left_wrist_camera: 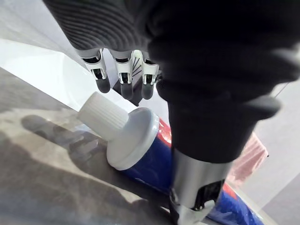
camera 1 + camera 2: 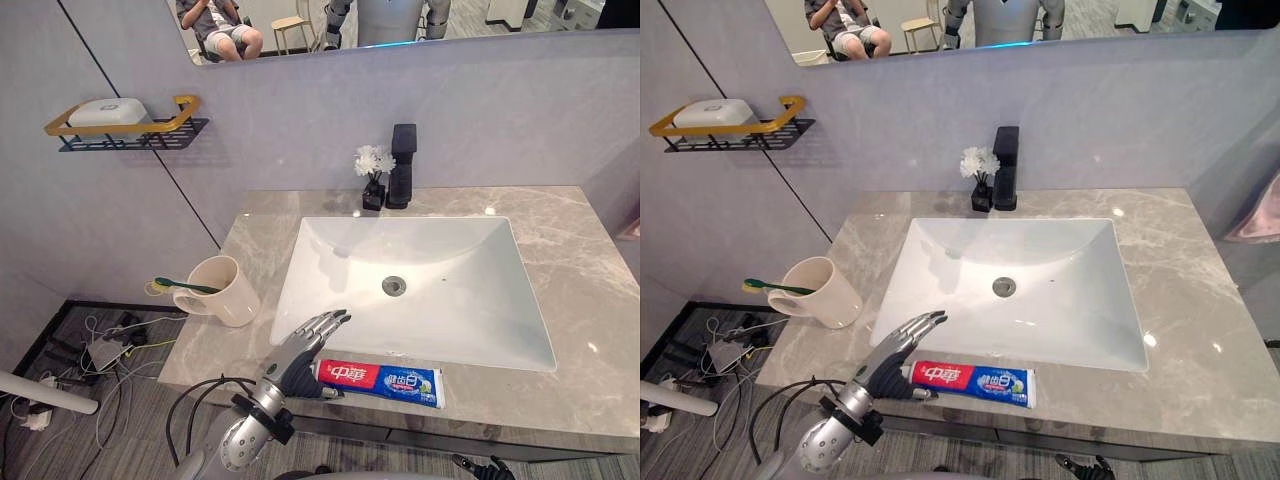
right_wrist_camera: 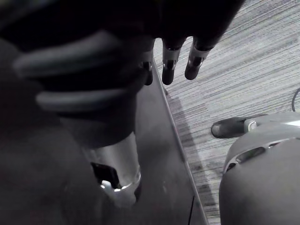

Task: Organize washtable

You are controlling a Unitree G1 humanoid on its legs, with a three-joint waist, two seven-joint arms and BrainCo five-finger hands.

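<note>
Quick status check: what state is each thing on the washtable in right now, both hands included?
Toothpaste: lying flat at the front edge of the counter, cap on.
Cup: upright, toothbrush in it.
Tap: off.
Sink: empty, no water.
Left hand: open, over the toothpaste's cap end.
Right hand: open, hanging below the counter.

This is a bathroom washstand, seemingly built inside a lab or office. A marble table (image 2: 570, 260) carries a white sink (image 2: 450, 250) and black faucet (image 2: 403, 165) under a wall mirror (image 2: 460, 15), with a soap rack (image 2: 130, 128) and a cup (image 2: 225, 292) holding a toothbrush (image 2: 185, 287). Loose cables (image 2: 110, 340) lie on grey carpet (image 2: 135, 405), and the mirror reflects a seated person (image 2: 225, 30).
</note>
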